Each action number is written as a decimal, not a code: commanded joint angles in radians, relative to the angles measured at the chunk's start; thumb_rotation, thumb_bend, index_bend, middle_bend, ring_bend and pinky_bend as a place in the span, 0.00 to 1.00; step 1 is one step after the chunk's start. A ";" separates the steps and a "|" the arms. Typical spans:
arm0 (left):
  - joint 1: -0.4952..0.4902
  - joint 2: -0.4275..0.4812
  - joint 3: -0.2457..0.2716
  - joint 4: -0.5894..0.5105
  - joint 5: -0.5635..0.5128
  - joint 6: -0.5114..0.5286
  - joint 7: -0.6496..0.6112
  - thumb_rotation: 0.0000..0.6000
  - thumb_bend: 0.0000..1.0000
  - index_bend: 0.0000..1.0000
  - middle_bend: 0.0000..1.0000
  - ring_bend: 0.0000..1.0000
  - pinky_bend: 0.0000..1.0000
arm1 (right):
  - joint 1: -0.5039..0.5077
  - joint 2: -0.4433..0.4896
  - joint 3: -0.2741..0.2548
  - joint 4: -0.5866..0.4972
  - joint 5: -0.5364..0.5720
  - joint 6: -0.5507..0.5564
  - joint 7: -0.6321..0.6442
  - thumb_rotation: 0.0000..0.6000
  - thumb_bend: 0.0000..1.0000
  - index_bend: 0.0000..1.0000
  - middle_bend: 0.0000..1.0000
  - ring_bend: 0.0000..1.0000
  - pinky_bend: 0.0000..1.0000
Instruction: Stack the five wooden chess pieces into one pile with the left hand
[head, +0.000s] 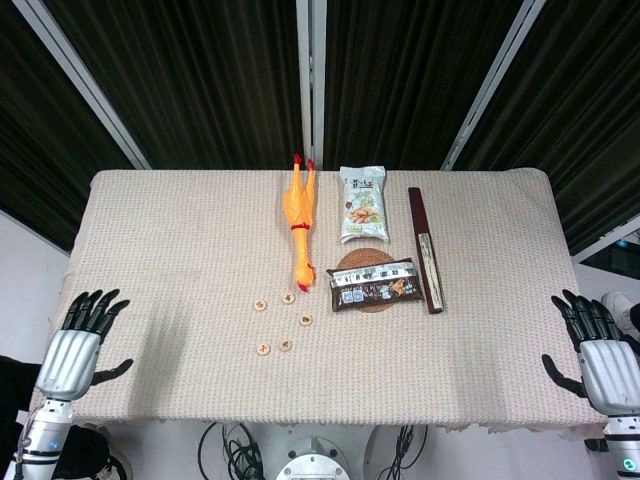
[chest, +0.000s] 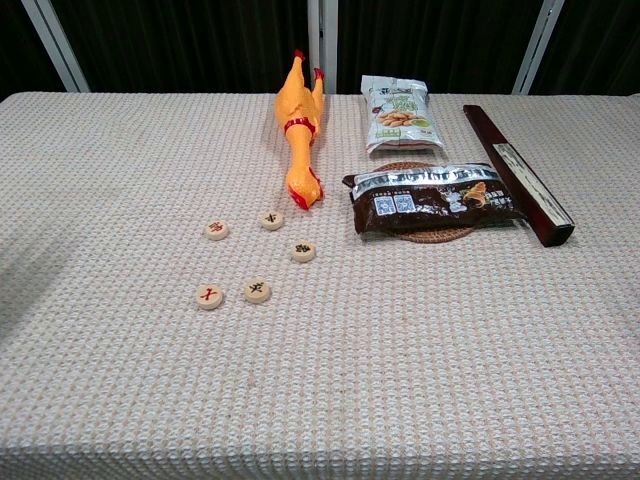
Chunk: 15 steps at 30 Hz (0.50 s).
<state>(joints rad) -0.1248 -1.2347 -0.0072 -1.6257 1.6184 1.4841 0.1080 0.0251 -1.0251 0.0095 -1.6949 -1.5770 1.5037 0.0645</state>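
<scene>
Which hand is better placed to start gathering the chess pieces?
Left, probably. The five chess pieces lie left of the table's middle, nearer the open left hand at the left edge than the open right hand at the far right edge.

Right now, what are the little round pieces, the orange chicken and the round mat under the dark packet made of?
The chess pieces look like pale, unvarnished wood: matte tan discs with inked characters. The chicken seems to be rubber or soft plastic, given its smooth, glossy orange skin. The mat looks woven, perhaps rattan or straw, with brown ridged coils at its edge; most of it is hidden under the packet, which is shiny like plastic film.
</scene>
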 joint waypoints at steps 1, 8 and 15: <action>-0.026 -0.009 -0.011 -0.027 0.012 -0.020 0.031 1.00 0.05 0.15 0.14 0.14 0.26 | -0.002 -0.001 0.001 0.000 -0.004 0.007 0.002 1.00 0.28 0.00 0.00 0.00 0.00; -0.094 -0.068 -0.054 -0.111 -0.040 -0.110 0.125 1.00 0.15 0.17 0.93 0.96 0.90 | -0.005 -0.003 -0.004 0.002 -0.016 0.015 0.003 1.00 0.29 0.00 0.00 0.00 0.00; -0.167 -0.172 -0.070 -0.143 -0.105 -0.225 0.135 1.00 0.16 0.27 1.00 1.00 0.99 | -0.009 0.005 -0.005 0.005 -0.017 0.023 0.023 1.00 0.28 0.00 0.00 0.00 0.00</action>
<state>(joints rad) -0.2688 -1.3801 -0.0700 -1.7618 1.5307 1.2856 0.2337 0.0163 -1.0211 0.0052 -1.6904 -1.5926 1.5253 0.0857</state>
